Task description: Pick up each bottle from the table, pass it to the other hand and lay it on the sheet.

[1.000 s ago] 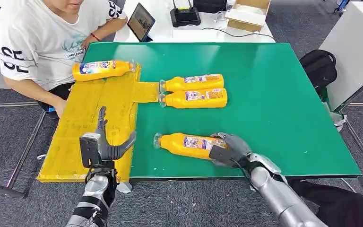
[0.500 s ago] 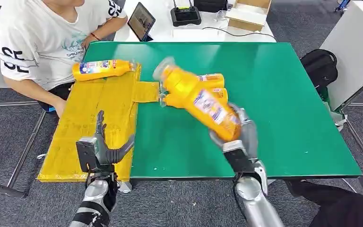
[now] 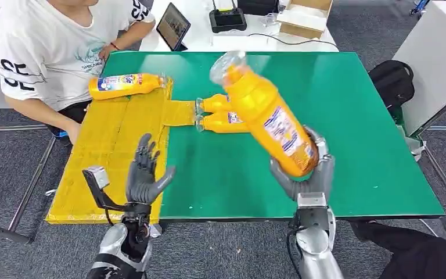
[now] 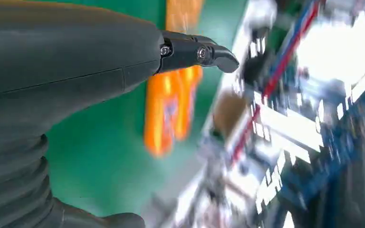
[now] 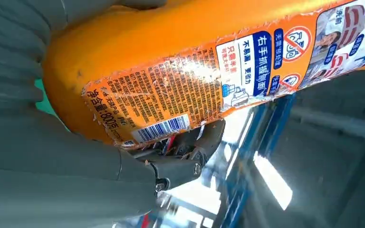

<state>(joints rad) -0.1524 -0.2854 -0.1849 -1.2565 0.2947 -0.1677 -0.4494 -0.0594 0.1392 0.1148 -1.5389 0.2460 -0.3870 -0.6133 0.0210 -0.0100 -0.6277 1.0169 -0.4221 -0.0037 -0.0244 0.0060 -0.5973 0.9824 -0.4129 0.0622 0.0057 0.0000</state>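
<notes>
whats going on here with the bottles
The right robot hand holds an orange bottle tilted in the air above the green table. The left robot hand is open over the yellow sheet. One bottle already lies on the sheet; two more lie on the table. A person sits beside it.

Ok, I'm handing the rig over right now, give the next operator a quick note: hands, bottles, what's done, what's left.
Right hand holds a bottle by its base, raised over the green table, cap tilted toward the left.
Left hand is open, raised at the table's near edge by the yellow sheet.
Done: one bottle on sheet, at its far end.
Left: pass the held bottle to the left hand and lay it down; then the two bottles on table.
</notes>
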